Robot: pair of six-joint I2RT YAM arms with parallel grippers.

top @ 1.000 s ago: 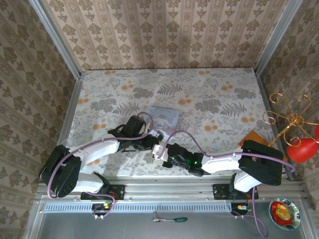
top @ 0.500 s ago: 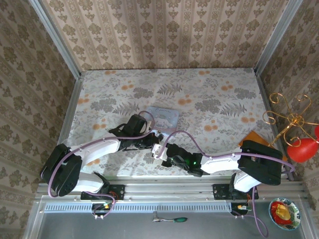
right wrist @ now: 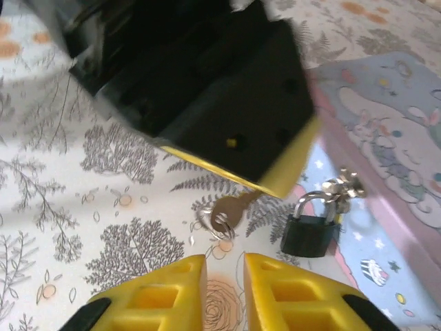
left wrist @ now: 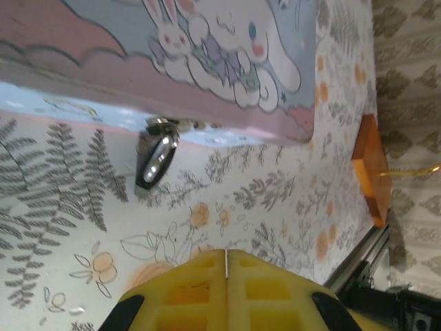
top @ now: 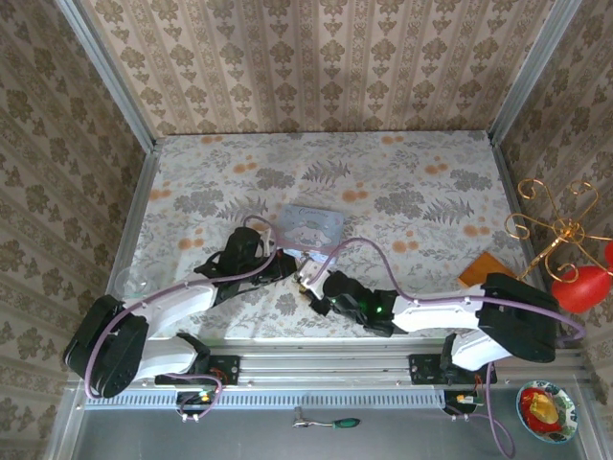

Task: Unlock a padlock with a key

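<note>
Left gripper (left wrist: 226, 255): jaws pressed together, and the key (right wrist: 231, 210) pokes out beneath its pad, apparently pinched.
Right gripper (right wrist: 225, 267): jaws slightly apart, nothing between them.
Padlock (right wrist: 311, 233): shackle closed, hanging at the tin (right wrist: 386, 131) edge, near the key.
Progress: early; inserting and turning the key are not yet done.

**Legible inscriptions.** No text, label, brand, number or sign could be read anywhere in the scene. The pale-blue tin (left wrist: 227, 34) carried printed cartoon rabbit figures. A faint mark on its lid, seen from above, was cursive lettering, too small to make out as a particular word. The dark body of the padlock (right wrist: 311, 234) and the head of the key (right wrist: 229, 210) showed no stamp that could be deciphered.
</note>
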